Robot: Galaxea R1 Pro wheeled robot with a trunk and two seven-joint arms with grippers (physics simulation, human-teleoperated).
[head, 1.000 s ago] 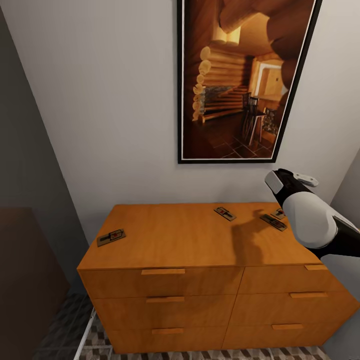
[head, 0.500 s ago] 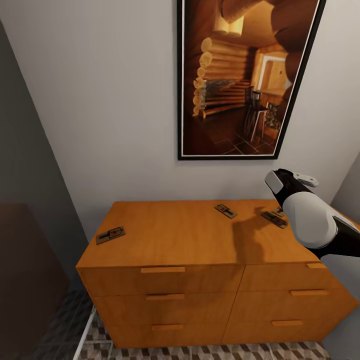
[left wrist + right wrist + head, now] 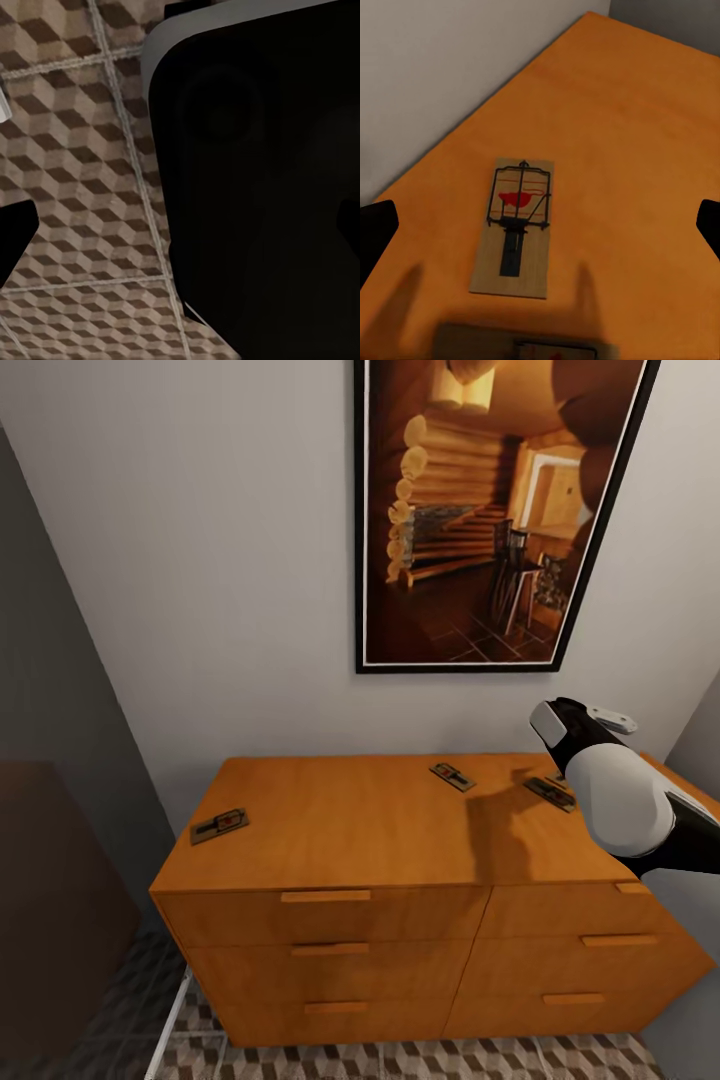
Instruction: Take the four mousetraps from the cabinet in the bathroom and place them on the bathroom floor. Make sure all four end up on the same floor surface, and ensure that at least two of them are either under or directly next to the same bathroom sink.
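Robot faces the cabinet (image 3: 400,880), a low orange-brown chest against the wall under a framed picture (image 3: 490,510). Mousetraps lie flat on its top: one near the left front corner (image 3: 220,825), one toward the back middle (image 3: 452,776), one further right (image 3: 549,793), partly behind the right arm (image 3: 620,800). A fourth cannot be made out for certain in the head view. Right wrist view looks down on a mousetrap (image 3: 515,225) with a red spot, another's edge (image 3: 532,349) just beside it. Right gripper fingers (image 3: 375,232) sit wide apart at the frame edges, holding nothing, well above the board. Left wrist view shows the bathroom floor (image 3: 75,187); left fingers' state cannot be told. Step in hand, by my reading: approach for the first pick. Next calls for lowering the right gripper straddling the board's narrow sides, then closing.
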